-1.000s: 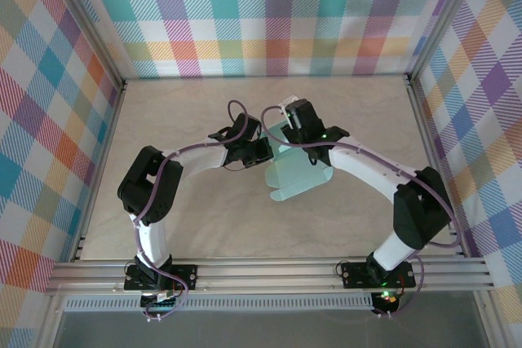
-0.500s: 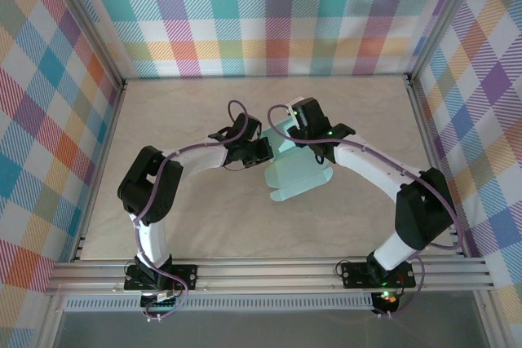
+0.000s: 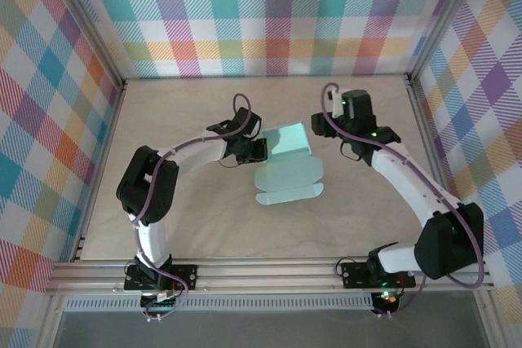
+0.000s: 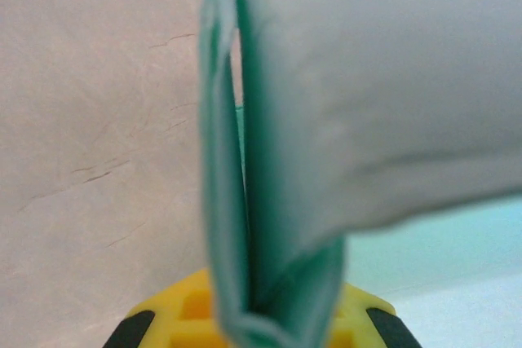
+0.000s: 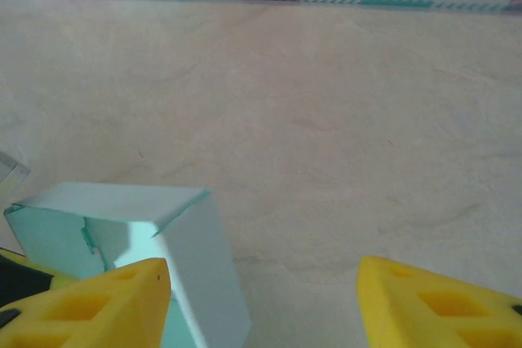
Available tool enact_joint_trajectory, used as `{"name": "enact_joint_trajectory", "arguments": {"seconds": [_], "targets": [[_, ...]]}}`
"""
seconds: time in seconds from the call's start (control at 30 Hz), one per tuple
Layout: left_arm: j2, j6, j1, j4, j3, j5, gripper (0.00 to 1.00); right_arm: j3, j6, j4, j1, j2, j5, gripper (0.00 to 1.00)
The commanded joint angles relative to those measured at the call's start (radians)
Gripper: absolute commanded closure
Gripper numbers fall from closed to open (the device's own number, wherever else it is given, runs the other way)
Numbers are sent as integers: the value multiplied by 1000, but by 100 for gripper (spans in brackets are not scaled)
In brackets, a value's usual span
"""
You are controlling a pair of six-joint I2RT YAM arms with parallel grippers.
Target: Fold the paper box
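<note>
Plainly, left pincer (image 3: 259, 151) clamps paper box (image 3: 289, 177) (its edge).

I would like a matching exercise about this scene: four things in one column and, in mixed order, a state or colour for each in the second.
1 left gripper
2 right gripper
3 paper box
4 back wall

a coloured checks
b jaws open, nothing between them
c pale mint-blue
d jaws shut on the paper box

Pairs: 1-d, 2-b, 3-c, 4-a
</note>
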Motion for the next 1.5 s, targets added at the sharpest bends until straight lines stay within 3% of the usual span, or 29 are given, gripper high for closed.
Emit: {"name": "enact_joint_trajectory", "arguments": {"seconds": [0.0,0.23,0.33,0.63,0.97,1.47], "targets": [[-11,152,16,-190,102,-27,100,-40,87,28,-29,-21,-140,39],[94,357,28,-507,307,-52,100,-73,51,4,-35,-31,-185,39],[141,420,33,-638,382,-112,100,-84,44,1,-38,-27,-195,39],[187,457,69,-849,440,-270,100,-88,32,12,-38,6,-217,39],[302,527,100,-969,508,-226,100,-93,35,47,-40,65,-238,39],[502,506,110,-1090,690,-297,100,-108,36,83,-43,115,-254,39]]}}
